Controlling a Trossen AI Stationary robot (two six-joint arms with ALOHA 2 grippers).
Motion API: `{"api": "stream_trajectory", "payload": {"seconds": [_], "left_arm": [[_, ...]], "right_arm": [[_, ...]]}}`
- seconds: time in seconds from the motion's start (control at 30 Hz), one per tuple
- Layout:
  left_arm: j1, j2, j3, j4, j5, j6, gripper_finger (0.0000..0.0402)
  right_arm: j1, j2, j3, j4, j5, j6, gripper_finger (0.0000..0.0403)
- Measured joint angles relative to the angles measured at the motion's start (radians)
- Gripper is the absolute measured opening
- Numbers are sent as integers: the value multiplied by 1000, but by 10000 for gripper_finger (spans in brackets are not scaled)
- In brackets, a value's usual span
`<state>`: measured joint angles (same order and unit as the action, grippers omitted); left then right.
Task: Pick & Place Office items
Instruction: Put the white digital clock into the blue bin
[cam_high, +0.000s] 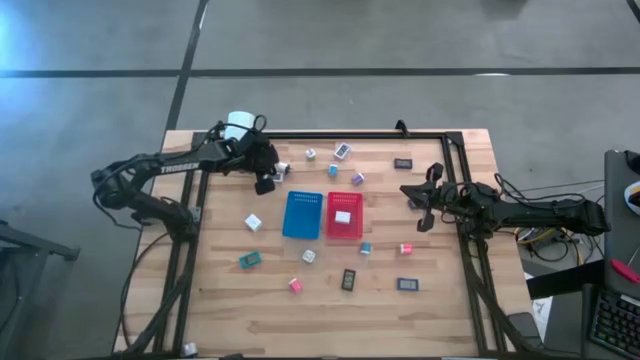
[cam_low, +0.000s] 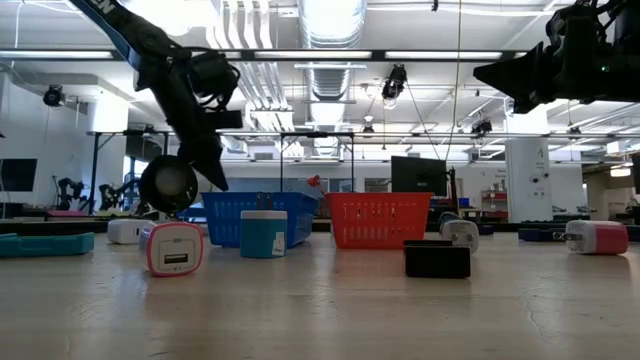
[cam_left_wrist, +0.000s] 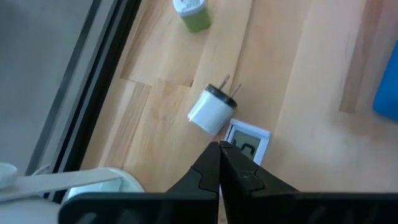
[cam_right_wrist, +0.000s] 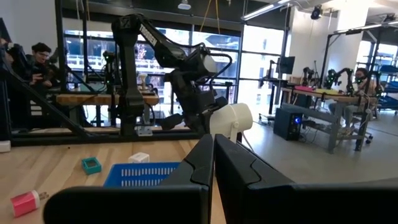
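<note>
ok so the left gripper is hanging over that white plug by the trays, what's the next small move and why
Probably open the left gripper. Its fingers are shut, hovering just above the white plug and empty, so they need to spread before lowering around it. The right gripper waits shut beside the red tray.

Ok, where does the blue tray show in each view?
High view: blue tray at table centre, directly left of the red tray.
Low view: centre-left, with the red tray on its right.
Left wrist view: probably the blue sliver at the right edge.
Right wrist view: lower left of centre.
Shared landmark: the red tray, in the high and low views only.
</note>
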<state>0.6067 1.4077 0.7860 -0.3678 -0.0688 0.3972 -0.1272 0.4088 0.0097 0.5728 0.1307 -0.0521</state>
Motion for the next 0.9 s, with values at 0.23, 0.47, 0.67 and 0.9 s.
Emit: {"api": "stream_trajectory", "payload": {"seconds": [0.23,0.47,0.67,0.9], "left_arm": [[0,20,0,-20,-2,41,6],[1,66,1,-21,-5,36,43],[-2,124,1,-23,-2,75,124],[-7,144,1,-23,-5,103,231]], "right_arm": [[0,0,0,0,0,0,8],[0,0,0,0,0,8,8],[0,0,0,0,0,19,8],[0,0,0,-17,0,17,8]]}}
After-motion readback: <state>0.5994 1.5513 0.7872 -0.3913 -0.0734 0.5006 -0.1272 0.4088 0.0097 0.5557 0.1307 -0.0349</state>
